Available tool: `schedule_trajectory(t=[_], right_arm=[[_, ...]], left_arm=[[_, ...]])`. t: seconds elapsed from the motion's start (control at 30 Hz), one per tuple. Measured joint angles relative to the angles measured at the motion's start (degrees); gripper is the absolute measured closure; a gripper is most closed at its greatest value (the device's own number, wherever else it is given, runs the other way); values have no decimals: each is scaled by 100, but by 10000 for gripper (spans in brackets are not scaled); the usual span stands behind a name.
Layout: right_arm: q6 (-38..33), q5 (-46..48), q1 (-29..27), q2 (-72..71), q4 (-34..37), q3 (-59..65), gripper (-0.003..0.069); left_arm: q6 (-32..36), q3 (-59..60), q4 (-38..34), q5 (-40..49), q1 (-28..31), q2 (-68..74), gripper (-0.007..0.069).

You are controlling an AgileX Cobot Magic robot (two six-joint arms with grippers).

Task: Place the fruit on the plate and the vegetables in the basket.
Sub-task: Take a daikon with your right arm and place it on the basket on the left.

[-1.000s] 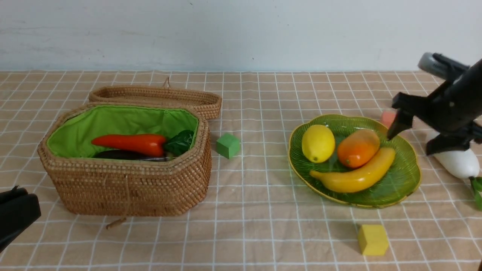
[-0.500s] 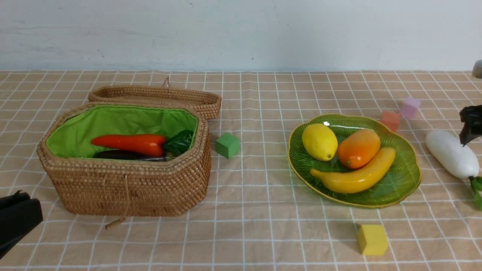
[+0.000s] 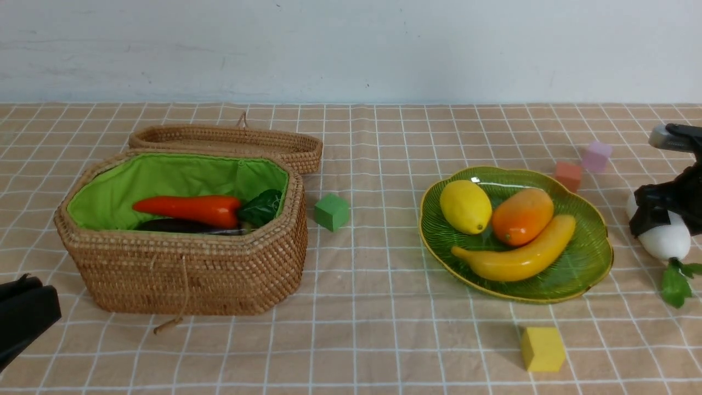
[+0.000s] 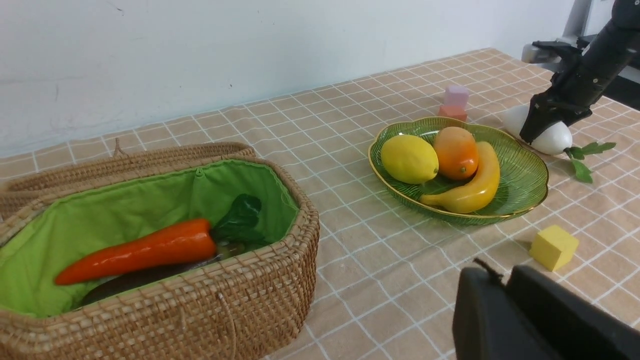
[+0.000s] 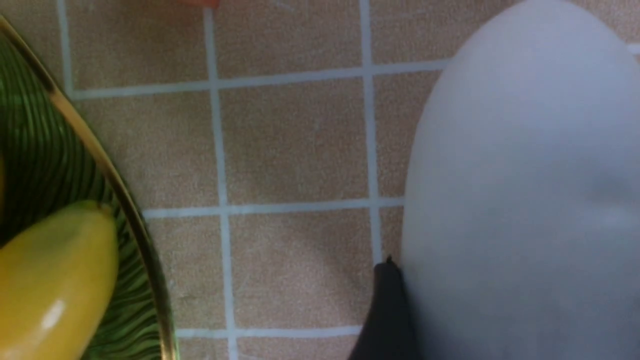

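Note:
The white radish (image 3: 666, 241) lies on the cloth right of the plate (image 3: 592, 263), green leaves toward me. My right gripper (image 3: 658, 222) straddles its middle and is shut on it; one black finger (image 5: 387, 310) presses its side, the other is hidden. On the plate rest a lemon (image 3: 465, 207), a mango (image 3: 521, 215) and a banana (image 3: 521, 255). The open basket (image 3: 186, 269) holds a carrot (image 3: 189, 210) over a dark eggplant (image 3: 173, 225). My left gripper (image 3: 22, 312) hangs shut and empty at the near left, off the basket's near left corner.
The basket's lid (image 3: 230, 140) lies open behind it. Foam cubes sit about: green (image 3: 331, 212) beside the basket, yellow (image 3: 542, 349) in front of the plate, red (image 3: 567, 175) and pink (image 3: 596, 156) behind the plate.
My right gripper drew back from over the plate to the right, then came down across the radish and closed on it. The radish turned, its leaves swinging left. The left arm barely moved.

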Motion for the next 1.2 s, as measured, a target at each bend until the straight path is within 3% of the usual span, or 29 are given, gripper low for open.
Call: schedule_trajectory(t=[0.17,0.3,0.37,0.4,0.47,0.6,0.63,0.67,0.73,0.9,0.97,1.07,1.17,1.2], right_arm=[[239,473,82,-384,156,17,137],[85,795,597,-1103,882,-42,137],[-480,979,1406,-1498,1622,-341,137],[-523,976,1480,-1516,1622,-374,137],[-999,975,2542,-1552,2158,-852,137],[-1514,639,3953,-1118,2426,-1632,137],[-1555,580,4020,-1118,2431,-1677,137],[-1755,294,4538,-792,2424,-2061,137],[-2072,-136,4966,-397,2336,-2432,137],[-2463,-1138,5497,375,2130,-2852,127],[-2489,-1365,5606,570,1994,-2880,53],[-2468,-1287,5643,587,1827,-2880,-2],[-2032,-944,5629,347,1564,-2887,-15],[-1452,-376,5570,6,1244,-2887,13]], left_arm=[[0,0,-310,-619,0,0,564],[0,0,-518,-911,0,0,564],[0,0,-557,-980,0,0,564],[0,0,-557,-973,0,0,564],[0,0,-547,-852,0,0,564],[0,0,-395,-691,0,0,564],[0,0,-390,-687,0,0,564],[0,0,-343,-666,0,0,564],[0,0,-305,-641,0,0,564],[0,0,-294,-596,0,0,564],[0,0,-288,-589,0,0,564],[0,0,-284,-589,0,0,564],[0,0,-260,-589,0,0,564],[0,0,-247,-589,0,0,564]])
